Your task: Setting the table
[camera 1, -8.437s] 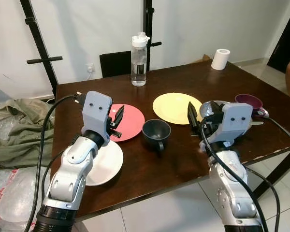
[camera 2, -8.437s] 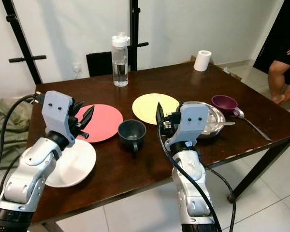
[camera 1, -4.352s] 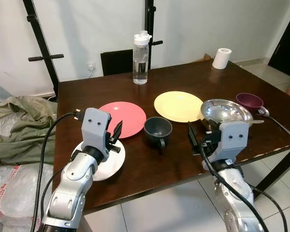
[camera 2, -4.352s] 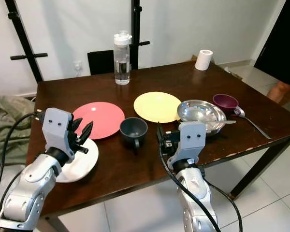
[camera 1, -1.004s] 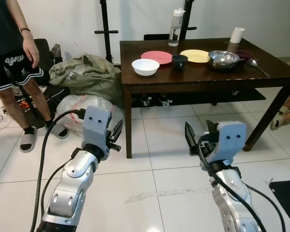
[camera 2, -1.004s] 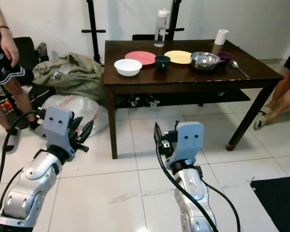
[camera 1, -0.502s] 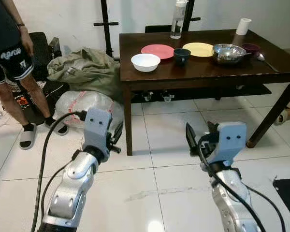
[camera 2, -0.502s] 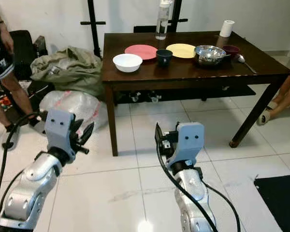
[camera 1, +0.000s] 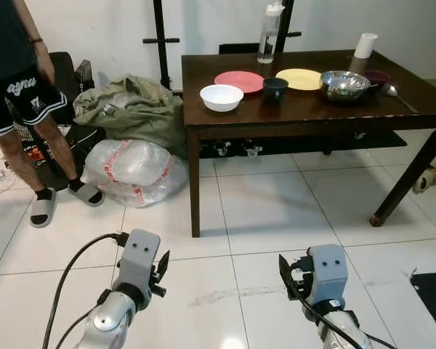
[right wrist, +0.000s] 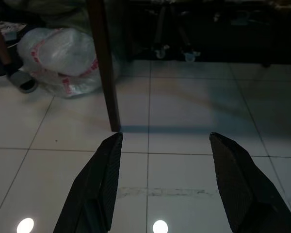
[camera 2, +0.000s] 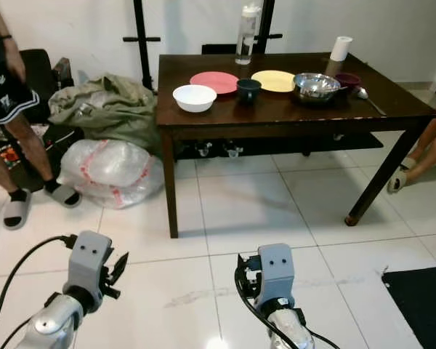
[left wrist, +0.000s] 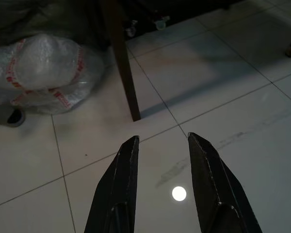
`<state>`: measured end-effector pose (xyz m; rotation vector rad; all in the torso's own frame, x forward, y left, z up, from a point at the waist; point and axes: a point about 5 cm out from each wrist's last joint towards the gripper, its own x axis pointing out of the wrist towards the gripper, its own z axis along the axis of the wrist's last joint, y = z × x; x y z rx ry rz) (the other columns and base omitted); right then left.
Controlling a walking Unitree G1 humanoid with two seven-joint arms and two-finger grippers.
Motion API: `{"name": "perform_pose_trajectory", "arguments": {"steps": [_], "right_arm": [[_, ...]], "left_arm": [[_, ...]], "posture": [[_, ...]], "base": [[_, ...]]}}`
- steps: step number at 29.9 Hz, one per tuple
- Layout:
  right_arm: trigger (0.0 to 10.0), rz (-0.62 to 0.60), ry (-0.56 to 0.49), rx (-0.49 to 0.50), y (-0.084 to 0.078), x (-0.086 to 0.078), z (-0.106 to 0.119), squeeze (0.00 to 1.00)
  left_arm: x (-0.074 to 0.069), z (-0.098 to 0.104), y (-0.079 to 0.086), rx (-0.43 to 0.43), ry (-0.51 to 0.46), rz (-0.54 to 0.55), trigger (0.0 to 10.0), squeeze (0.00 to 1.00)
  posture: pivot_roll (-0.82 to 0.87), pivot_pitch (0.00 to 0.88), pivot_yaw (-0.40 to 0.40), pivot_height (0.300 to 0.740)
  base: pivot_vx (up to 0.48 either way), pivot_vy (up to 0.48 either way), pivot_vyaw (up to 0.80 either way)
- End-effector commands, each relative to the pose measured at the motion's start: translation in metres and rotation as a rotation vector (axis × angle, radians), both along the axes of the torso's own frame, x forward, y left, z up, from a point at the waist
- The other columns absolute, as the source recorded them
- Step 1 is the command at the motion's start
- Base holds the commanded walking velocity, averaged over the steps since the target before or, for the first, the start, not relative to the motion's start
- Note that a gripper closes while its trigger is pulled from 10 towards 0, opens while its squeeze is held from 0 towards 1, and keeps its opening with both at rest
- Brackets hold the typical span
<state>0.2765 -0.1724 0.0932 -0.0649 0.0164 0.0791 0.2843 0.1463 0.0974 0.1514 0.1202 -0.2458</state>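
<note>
Glossy white floor tiles (camera 1: 261, 211) lie before the dark wooden worktop (camera 1: 312, 109). Round plates, pink (camera 1: 238, 81) and yellow (camera 1: 299, 78), a white bowl (camera 1: 220, 97) and a shiny steel bowl (camera 1: 344, 83) stand along its near side and middle. Left claw (left wrist: 159, 145) and right claw (right wrist: 165, 145) hang low, both spread and empty.

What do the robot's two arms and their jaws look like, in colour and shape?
Both arms are silver metal, each ending in a grey boxy wrist block with two small dark dots. The left gripper and right gripper have two long, tapered black fingers. A black cable loops to the left arm.
</note>
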Motion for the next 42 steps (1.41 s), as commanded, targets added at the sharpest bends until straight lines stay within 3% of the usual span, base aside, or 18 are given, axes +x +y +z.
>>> {"name": "perform_pose_trajectory", "arguments": {"steps": [1, 24, 42], "right_arm": [[10.0, 0.006, 0.022, -0.007, -0.001, -0.003, -0.007, 0.0], [10.0, -0.06, 0.012, 0.044, -0.012, 0.003, -0.012, 0.0], [10.0, -0.055, 0.006, 0.069, -0.009, 0.007, -0.009, 0.0]], "left_arm": [[-0.004, -0.008, -0.001, 0.01, 0.022, -0.007, 10.0, 0.0], [0.001, -0.015, -0.008, 0.019, 0.019, -0.012, 10.0, 0.0], [0.001, -0.014, -0.008, 0.026, 0.014, -0.004, 10.0, 0.0]], "posture": [[0.04, 0.076, 0.08, 0.74], [0.03, 0.063, 0.075, 0.74], [0.04, 0.073, 0.073, 0.74]], "base": [[0.0, 0.0, 0.0], [0.0, 0.0, 0.0], [0.0, 0.0, 0.03]]}}
